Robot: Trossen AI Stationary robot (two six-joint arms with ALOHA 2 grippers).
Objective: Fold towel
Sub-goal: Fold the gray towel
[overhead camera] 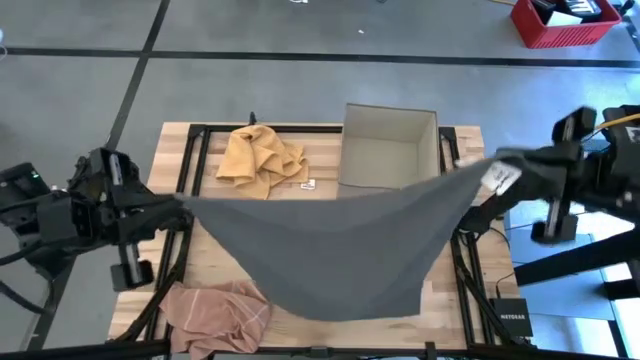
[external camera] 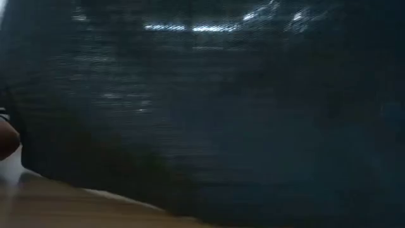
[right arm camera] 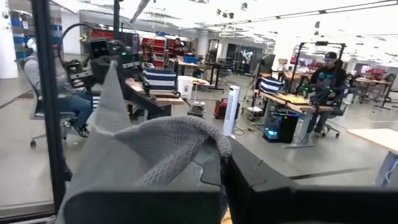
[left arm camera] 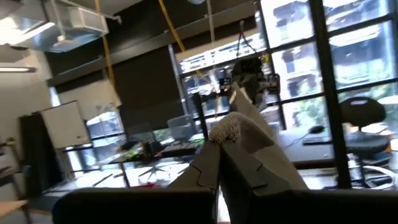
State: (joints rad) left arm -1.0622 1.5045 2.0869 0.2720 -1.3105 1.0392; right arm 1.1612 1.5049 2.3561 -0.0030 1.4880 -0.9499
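**High view: grey towel stretched between both arms above the desk**

High view shows the grey towel hanging in the air over the middle of the wooden desk, pulled taut along its top edge from one corner at the left to the other at the right, with its lower part sagging down toward the near edge of the desk. The left gripper is clamped on the towel's left corner above the desk's left edge; the right gripper is clamped on the right corner, where a white label shows, above the desk's right edge. Both wrist views show knitted grey cloth pinched between closed fingers, with the towel running off toward the opposite arm.

Under and behind the towel, a crumpled yellow cloth lies at the far side of the desk, and an open cardboard box sits just beside it to the right; the towel's top edge crosses in front of the box's near wall. A pink striped cloth lies bunched at the near left corner, near the towel's lower hem. A red crate stands on the floor well apart from the desk.

Low view is almost wholly blocked by the dark hanging towel; only a strip of desk shows.
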